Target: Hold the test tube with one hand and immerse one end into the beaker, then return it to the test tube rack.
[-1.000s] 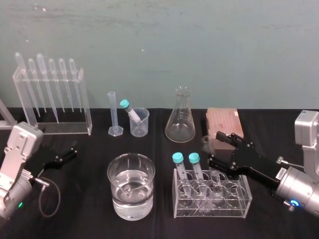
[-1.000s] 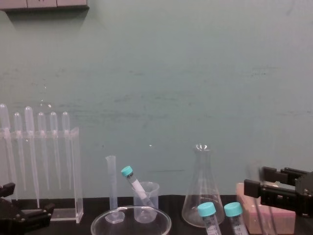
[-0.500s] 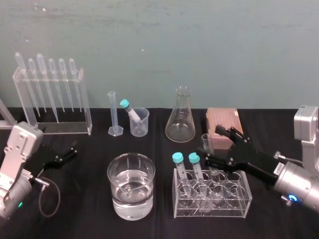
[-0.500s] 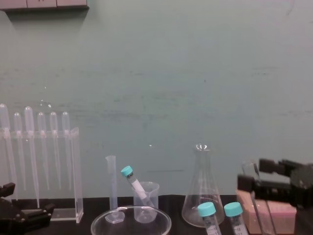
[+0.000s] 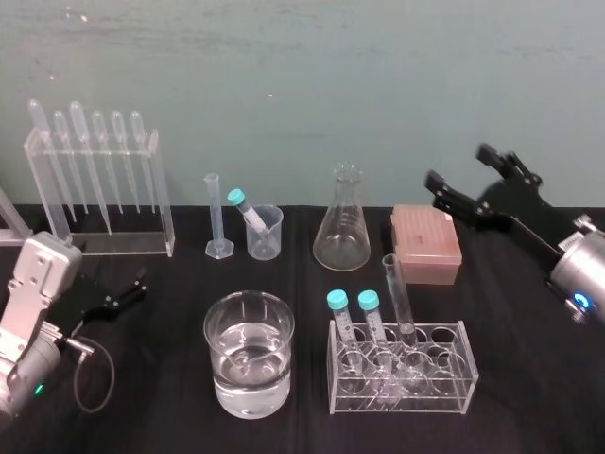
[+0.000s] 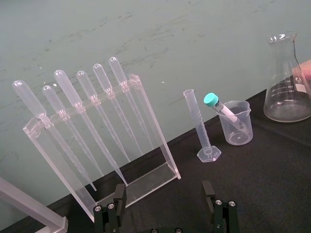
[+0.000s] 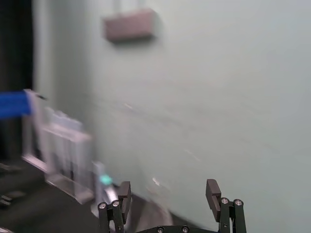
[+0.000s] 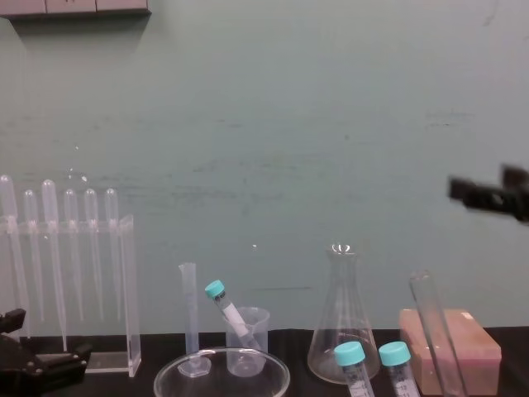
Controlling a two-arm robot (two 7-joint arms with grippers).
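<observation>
the test tube (image 5: 395, 298) stands in the clear test tube rack (image 5: 397, 399) at the front right of the black worktop (image 5: 151, 416), its round bottom down in a rear hole and its open flared rim leaning a little to the left, nothing holding it. two teal-capped tubes (image 5: 338, 320) stand in the holes just to its left; the other holes hold nothing that can be made out. the beaker (image 5: 214, 371) sits just left of the rack, apart from it, about half full of clear liquid. behind the rack are a conical flask (image 5: 341, 225) that looks empty and, to its right, a closed salmon-pink block (image 5: 425, 246). farther left a small spouted cup (image 5: 267, 236) holds one slanted teal-capped tube (image 5: 246, 212), with a thin graduated cylinder (image 5: 216, 222) just beside it, and a clear acrylic stand (image 5: 99, 203) carries six pipettes hanging tip down. the right gripper (image 5: 457, 165) is raised above and behind the pink block, its fingers spread wide with nothing between them. the left gripper (image 5: 135, 287) rests low at the left edge of the worktop, fingers parted and empty, facing the pipette stand.
</observation>
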